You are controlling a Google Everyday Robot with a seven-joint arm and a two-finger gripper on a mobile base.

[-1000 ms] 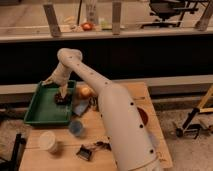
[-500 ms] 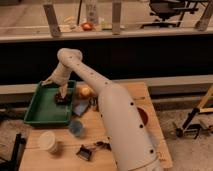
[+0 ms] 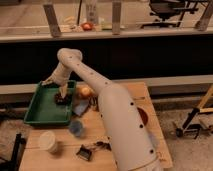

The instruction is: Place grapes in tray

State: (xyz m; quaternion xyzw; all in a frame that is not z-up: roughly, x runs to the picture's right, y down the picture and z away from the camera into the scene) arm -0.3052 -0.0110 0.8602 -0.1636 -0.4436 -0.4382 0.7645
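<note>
The green tray (image 3: 39,112) lies at the table's left side. The grapes (image 3: 62,99), a small dark cluster, sit inside the tray near its right rim. My gripper (image 3: 62,93) hangs open above the tray from the white arm and is well clear of the grapes below.
A yellow-orange fruit (image 3: 85,91) sits just right of the tray. A blue cup (image 3: 76,128) stands below the tray, a white cup (image 3: 47,141) at the front left, and a small dark tool (image 3: 86,151) near the front edge. A reddish dish (image 3: 143,116) shows right of the arm.
</note>
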